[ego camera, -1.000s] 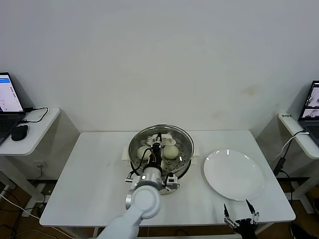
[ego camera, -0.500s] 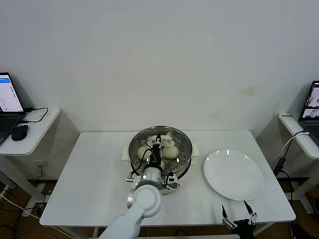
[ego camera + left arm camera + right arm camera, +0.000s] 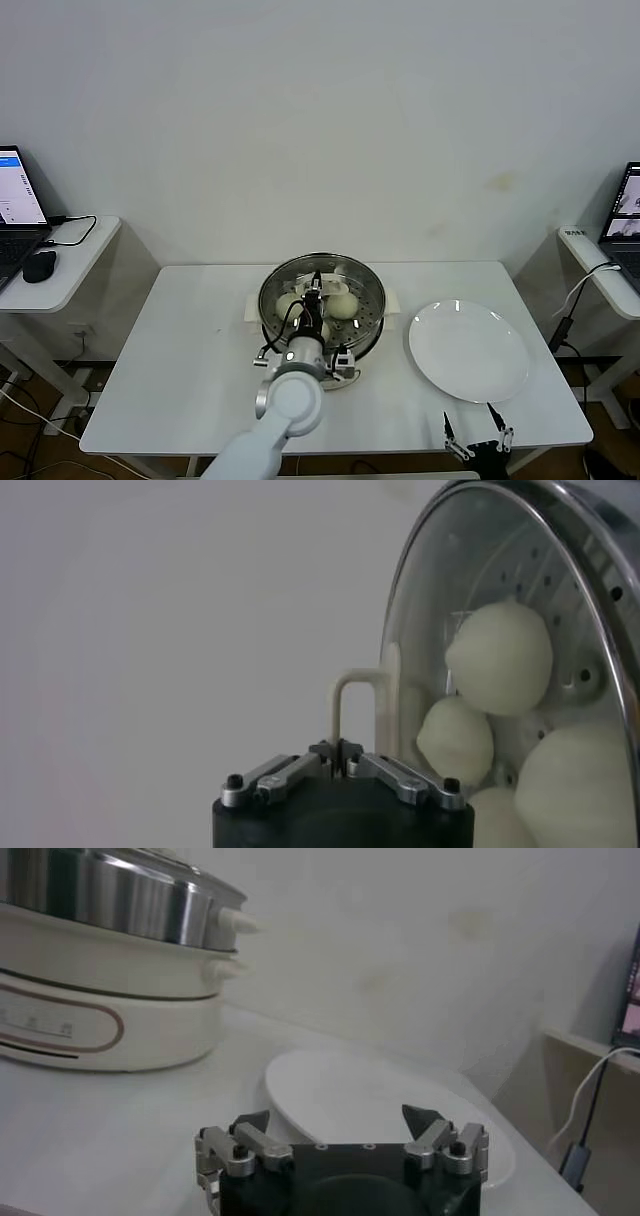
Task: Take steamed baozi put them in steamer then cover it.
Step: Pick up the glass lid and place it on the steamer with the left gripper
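- Your left gripper (image 3: 340,748) is pinching the lid's handle (image 3: 345,702); the lid (image 3: 322,290) sits over the steamer (image 3: 330,345) at the head view's centre, four buns (image 3: 500,657) under the glass
- Check the rim is seated all round, then let go and lift straight up
- Your right gripper (image 3: 338,1123), fingers spread, waits low right, near the plate (image 3: 468,350)

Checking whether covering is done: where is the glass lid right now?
In the head view the glass lid sits on the steamer at the table's centre, over the baozi, with the left gripper shut on its handle.
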### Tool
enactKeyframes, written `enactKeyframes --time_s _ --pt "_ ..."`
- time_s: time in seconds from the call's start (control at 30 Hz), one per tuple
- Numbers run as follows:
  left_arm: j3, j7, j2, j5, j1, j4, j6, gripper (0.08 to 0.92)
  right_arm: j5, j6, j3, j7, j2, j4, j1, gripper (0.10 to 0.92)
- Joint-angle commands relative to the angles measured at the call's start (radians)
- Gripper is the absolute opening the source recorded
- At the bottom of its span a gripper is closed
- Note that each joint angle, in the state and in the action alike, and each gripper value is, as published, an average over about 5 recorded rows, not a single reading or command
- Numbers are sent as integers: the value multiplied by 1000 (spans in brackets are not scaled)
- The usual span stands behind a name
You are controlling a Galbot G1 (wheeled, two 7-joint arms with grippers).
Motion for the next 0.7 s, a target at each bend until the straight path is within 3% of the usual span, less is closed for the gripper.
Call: enactKeyframes --time_s 0.03,0.2,0.7 --pt "-8 -17 -7 -11 11 2 -4 127 -1 2 -2 -1 -1 -1 1 822" --pt "-13 -33 -6 -24 23 -13 -5 213 -2 2 -6 -2 -1 -2 1 823" --pt "-18 -84 19 -83 111 -132 -6 646 -11 6 -13 -3 0 -3 0 823"
